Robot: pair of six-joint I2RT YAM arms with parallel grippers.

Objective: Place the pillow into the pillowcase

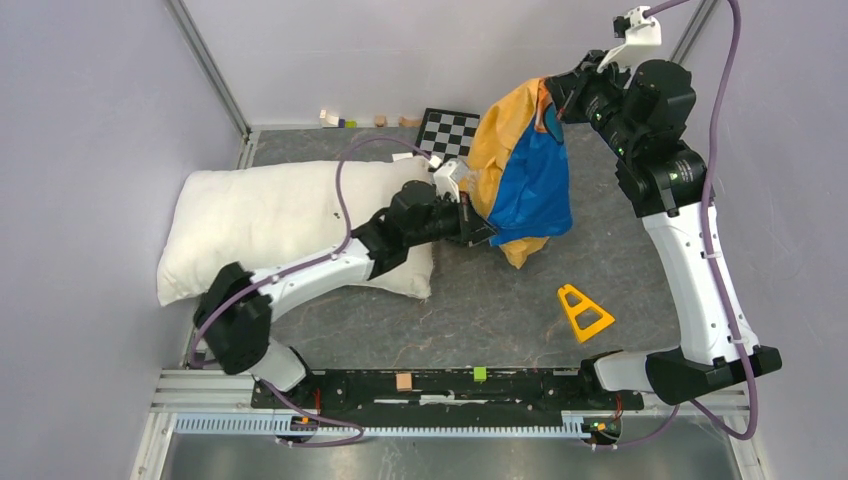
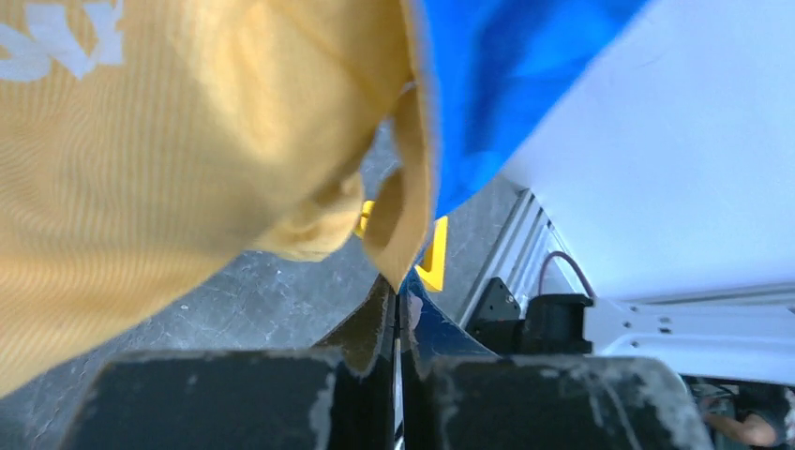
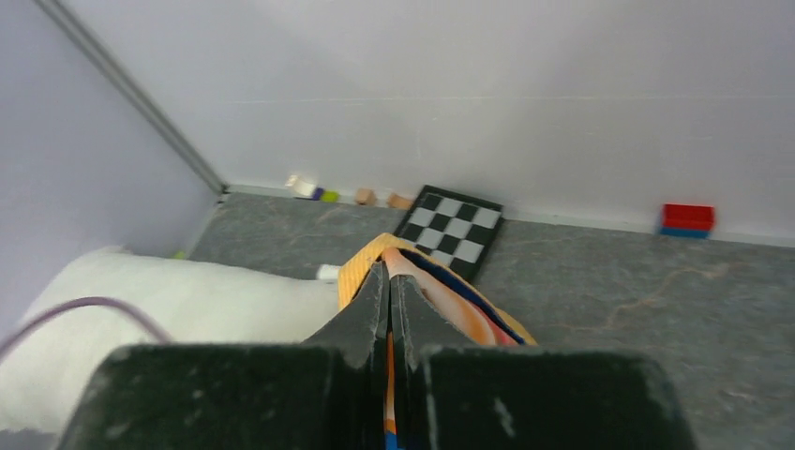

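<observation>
The right end effector [image 1: 550, 100] pinches the pillowcase [image 1: 500, 135] aloft, the left end effector [image 1: 482, 225] nips its lower hem — they should part gently, opening the mouth toward the pillow [image 1: 270, 215] at left.

Closed right fingers [image 3: 364, 323] pinch the pillowcase [image 3: 448, 305]; the pillow [image 3: 211, 300] lies nearby

Through the left wrist camera I see white lettering [image 2: 58, 39] printed on the pillowcase [image 2: 178, 141], cut off at the frame's edge. I cannot read any of it.
</observation>
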